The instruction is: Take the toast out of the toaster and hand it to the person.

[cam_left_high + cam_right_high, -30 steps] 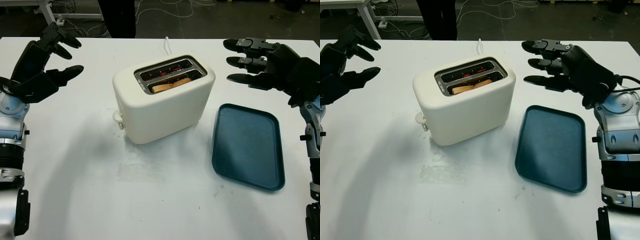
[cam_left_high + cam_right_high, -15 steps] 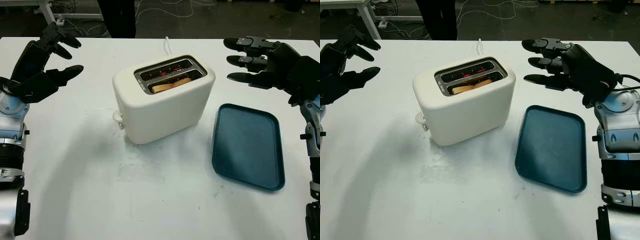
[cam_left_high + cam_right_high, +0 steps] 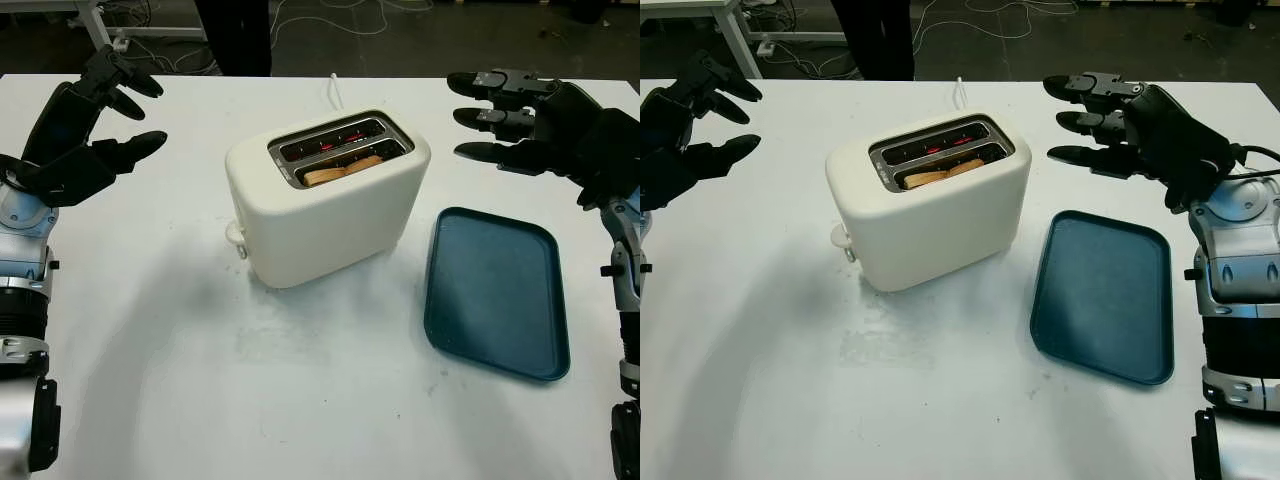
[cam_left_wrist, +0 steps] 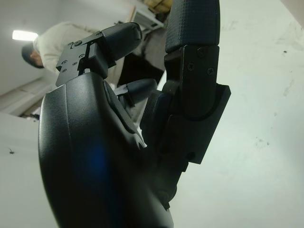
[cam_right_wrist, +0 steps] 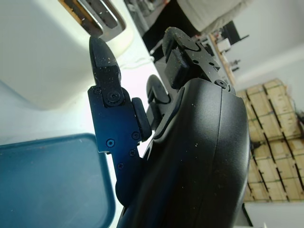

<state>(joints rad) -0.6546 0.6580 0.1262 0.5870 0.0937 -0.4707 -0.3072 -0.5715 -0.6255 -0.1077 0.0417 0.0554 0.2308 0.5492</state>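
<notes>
A cream two-slot toaster [image 3: 325, 205] stands mid-table. A slice of toast [image 3: 342, 170] sits low in its nearer slot; the far slot glows red inside. My right hand [image 3: 500, 118] is open, held above the table to the right of the toaster, fingers pointing toward it. My left hand [image 3: 100, 125] is open too, raised at the far left, well apart from the toaster. A person [image 3: 235, 35] in dark trousers stands behind the table's far edge.
A dark teal tray [image 3: 497, 290] lies flat to the right of the toaster, beside my right forearm. The toaster's white cord [image 3: 333, 90] trails off the far edge. Cables lie on the floor behind.
My right hand has barely moved. The toaster, toast and left hand have not moved.
</notes>
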